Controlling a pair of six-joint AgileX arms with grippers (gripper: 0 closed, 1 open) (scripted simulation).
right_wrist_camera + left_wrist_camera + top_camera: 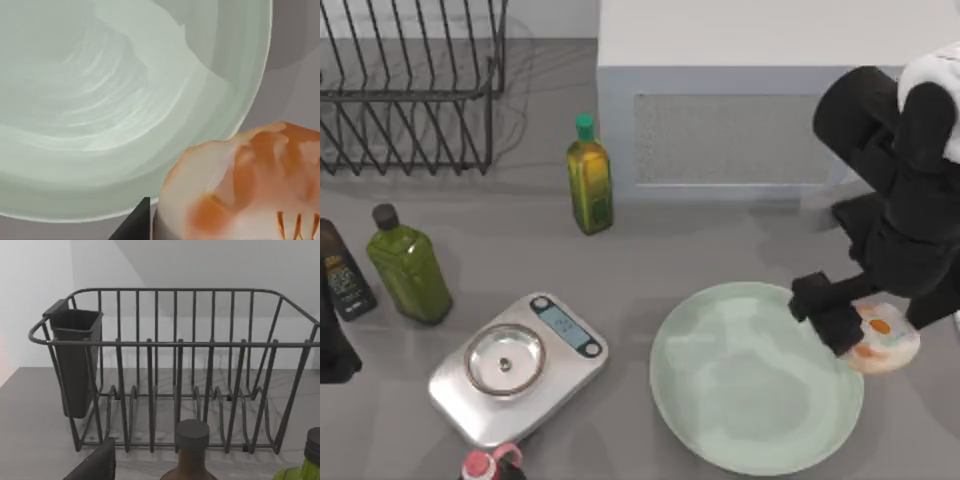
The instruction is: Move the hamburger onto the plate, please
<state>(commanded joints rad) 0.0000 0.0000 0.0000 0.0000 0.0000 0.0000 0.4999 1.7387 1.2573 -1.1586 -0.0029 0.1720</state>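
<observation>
While my left arm (332,345) is sitting parked at the table's left edge by the dark bottle (342,272), the dish rack (410,85) and green bottles (408,272) aren't in play, and I honestly cannot tell whether that pincer is open or closed. Moving right, past the scale (517,368), the plate (720,400) is sitting empty. At its right rim my right gripper (855,330) is holding the hamburger (882,340), fingers closed on it, with the burger overlapping the rim's outer edge. So I'm reckoning the pickup is done; what's left is carrying it inward over the middle and letting go.
</observation>
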